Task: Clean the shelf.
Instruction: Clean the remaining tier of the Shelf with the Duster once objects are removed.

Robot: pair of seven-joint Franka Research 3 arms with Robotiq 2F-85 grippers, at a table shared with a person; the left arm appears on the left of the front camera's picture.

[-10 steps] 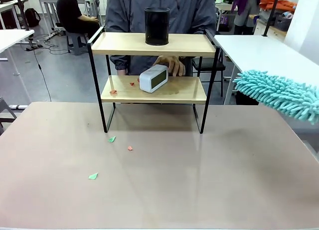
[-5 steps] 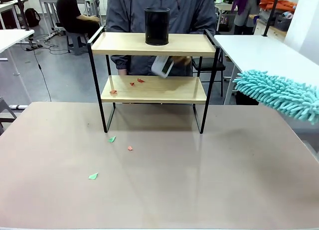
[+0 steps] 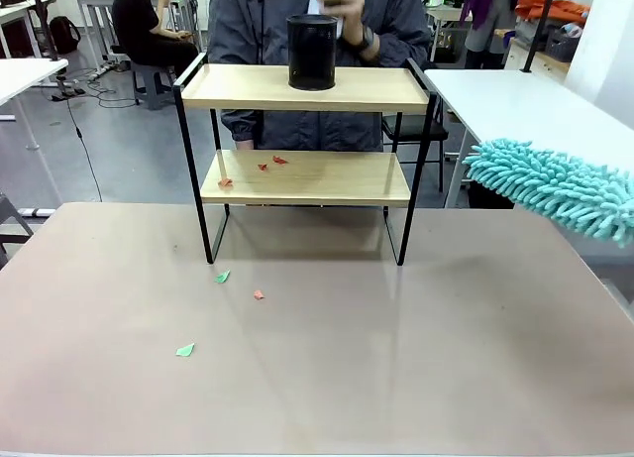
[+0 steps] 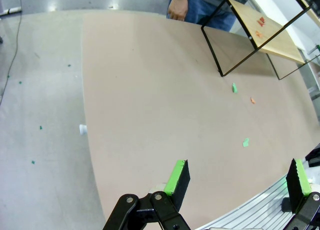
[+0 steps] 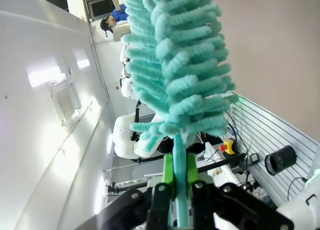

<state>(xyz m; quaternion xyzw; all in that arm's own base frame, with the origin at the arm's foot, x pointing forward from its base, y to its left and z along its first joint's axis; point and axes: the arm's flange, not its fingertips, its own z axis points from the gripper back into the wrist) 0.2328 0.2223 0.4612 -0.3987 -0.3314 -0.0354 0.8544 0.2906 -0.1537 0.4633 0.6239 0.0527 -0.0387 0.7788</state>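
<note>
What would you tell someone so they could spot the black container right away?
Find the two-tier shelf standing at the far end of the brown table. On its top board, near the middle, stands a black cylindrical container. It is the only dark, upright thing on the shelf; the lower board holds just small red scraps.

Canister [image 3: 312, 52] on shelf [image 3: 238, 88] top; duster [image 3: 555, 187] off its right

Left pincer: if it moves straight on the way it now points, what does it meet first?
Probably the bare table top; the open left pincer points down at it, a green paper scrap lying close. Depth is unclear.
</note>
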